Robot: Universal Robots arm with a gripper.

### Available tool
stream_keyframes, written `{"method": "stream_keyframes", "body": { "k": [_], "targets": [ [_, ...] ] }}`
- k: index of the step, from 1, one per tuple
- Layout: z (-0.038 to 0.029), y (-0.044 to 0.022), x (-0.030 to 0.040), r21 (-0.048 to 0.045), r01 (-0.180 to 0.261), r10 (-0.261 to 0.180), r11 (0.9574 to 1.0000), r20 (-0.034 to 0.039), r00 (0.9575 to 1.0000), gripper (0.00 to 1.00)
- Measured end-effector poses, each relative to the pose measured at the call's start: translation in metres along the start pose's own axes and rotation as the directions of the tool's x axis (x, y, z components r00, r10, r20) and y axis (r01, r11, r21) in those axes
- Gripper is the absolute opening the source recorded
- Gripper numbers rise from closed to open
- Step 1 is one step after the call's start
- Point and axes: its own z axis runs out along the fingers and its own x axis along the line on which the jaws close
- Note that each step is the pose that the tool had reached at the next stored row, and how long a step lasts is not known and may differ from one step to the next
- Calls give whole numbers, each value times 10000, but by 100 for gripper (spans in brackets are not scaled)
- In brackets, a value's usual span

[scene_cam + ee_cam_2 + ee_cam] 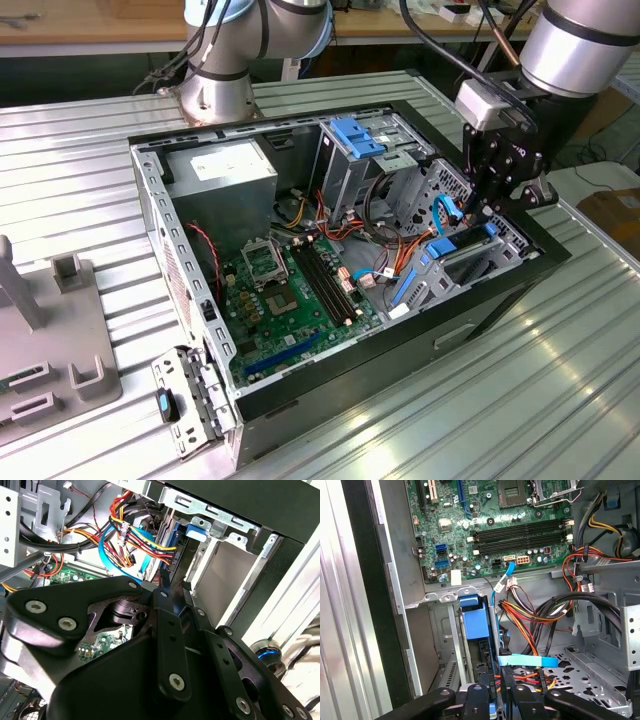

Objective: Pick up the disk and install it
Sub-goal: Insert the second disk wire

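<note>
- The gripper (pixel 487 212) hangs over the corner of the open case (pixel 150 190) nearest the exterior view's right, its tip down at the drive bay.
- The disk (pixel 462 248) stands on edge in that bay, blue rails along its sides, in line with the bay and sunk in about level with its top.
- In the first wrist view the disk (pixel 476 630) runs away from the fingers (pixel 481 700), blue top edge up, between the case wall and a bundle of cables (pixel 532 615).
- The fingers are drawn close together on the disk's near end, pinching it; in the second wrist view the gripper (pixel 164 592) tapers to a narrow tip against the blue rail (pixel 176 540).
- The motherboard (pixel 290 295) lies flat on the case floor, beside the bay.
- A grey power supply (pixel 220 175) sits in the far corner, and a cage with a blue top (pixel 355 140) stands next to it.
- The case rests on a ribbed metal table (pixel 520 400).
</note>
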Motion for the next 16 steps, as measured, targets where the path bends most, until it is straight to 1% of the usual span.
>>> {"method": "stream_keyframes", "body": {
  "k": [6,8,9,10,14,16],
  "targets": [
    [0,-3,-1,1,-1,1,10000,0,10000,24],
    [4,-46,-8,-7,0,0,10000,-1,10000,24],
    [2,-49,-8,-13,0,0,10000,-3,10000,24],
    [-6,-50,-8,-15,-1,1,10000,-6,10000,24],
    [-82,-58,-6,-20,0,0,10000,-1,10000,24],
    [-86,-67,-8,-27,3,-3,10000,-4,10000,24]
  ]
}}
